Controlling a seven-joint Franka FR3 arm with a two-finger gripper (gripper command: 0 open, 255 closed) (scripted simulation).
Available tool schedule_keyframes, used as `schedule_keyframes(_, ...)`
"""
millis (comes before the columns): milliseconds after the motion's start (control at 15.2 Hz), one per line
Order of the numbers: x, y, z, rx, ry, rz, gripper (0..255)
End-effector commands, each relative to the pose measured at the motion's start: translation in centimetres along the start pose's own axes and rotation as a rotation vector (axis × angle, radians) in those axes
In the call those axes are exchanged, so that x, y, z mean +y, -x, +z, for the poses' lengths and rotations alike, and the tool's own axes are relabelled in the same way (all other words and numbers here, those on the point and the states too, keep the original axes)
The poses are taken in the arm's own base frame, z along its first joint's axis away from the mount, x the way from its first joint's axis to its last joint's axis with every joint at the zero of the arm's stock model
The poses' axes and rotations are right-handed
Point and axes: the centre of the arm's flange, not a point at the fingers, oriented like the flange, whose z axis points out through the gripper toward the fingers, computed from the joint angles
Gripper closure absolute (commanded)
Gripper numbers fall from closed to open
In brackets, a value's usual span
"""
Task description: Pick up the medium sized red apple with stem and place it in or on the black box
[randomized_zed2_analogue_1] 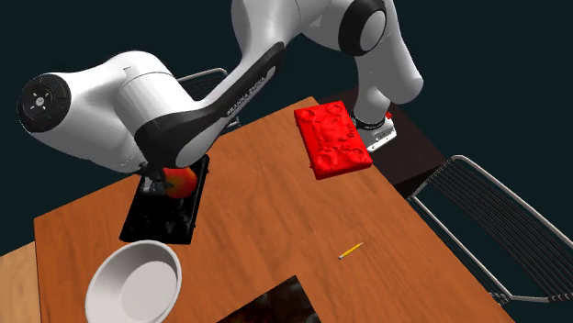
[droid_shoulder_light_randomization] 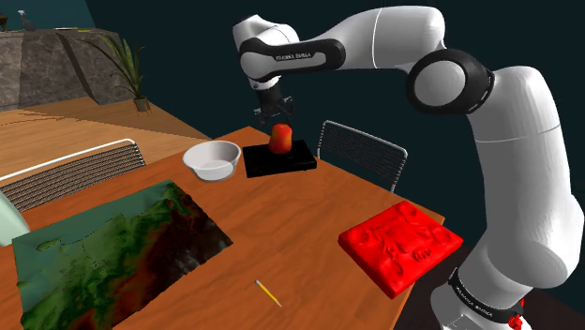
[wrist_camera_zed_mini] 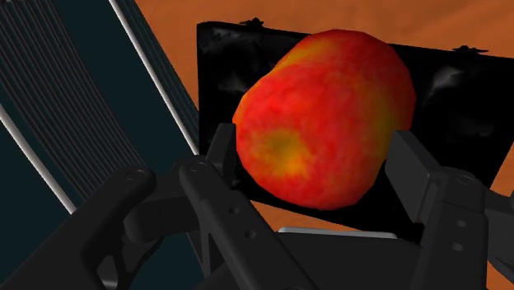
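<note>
A red apple (droid_shoulder_light_randomization: 281,139) with yellow patches sits low over the black box (droid_shoulder_light_randomization: 302,157) at the table's far side. I cannot tell whether it touches the box. My gripper (droid_shoulder_light_randomization: 276,116) comes down on it from above. In the wrist view the apple (wrist_camera_zed_mini: 325,115) lies between my black fingers (wrist_camera_zed_mini: 221,156), which stand open above it, with the black box (wrist_camera_zed_mini: 461,107) behind it. The second exterior view has the apple (randomized_zed2_analogue_1: 181,182) under the arm's forearm, above the black box (randomized_zed2_analogue_1: 156,216). No stem is visible.
A white bowl (droid_shoulder_light_randomization: 212,160) stands beside the box toward the shoulder view's left. A red embossed slab (droid_shoulder_light_randomization: 400,243) lies near the stand, a yellow pencil (droid_shoulder_light_randomization: 268,292) near the front edge, and a dark map-like mat (droid_shoulder_light_randomization: 103,258) at front left. Wire chairs (droid_shoulder_light_randomization: 364,150) stand behind the table.
</note>
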Motion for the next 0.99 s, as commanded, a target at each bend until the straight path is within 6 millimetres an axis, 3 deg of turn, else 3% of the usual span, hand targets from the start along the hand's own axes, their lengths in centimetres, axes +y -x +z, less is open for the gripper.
schedule_keyframes(0,1.5,-2.3,0.4,0.0,0.0,-0.001,255)
schedule_keyframes(924,-0.6,-2.1,7.5,0.0,0.0,-0.001,255)
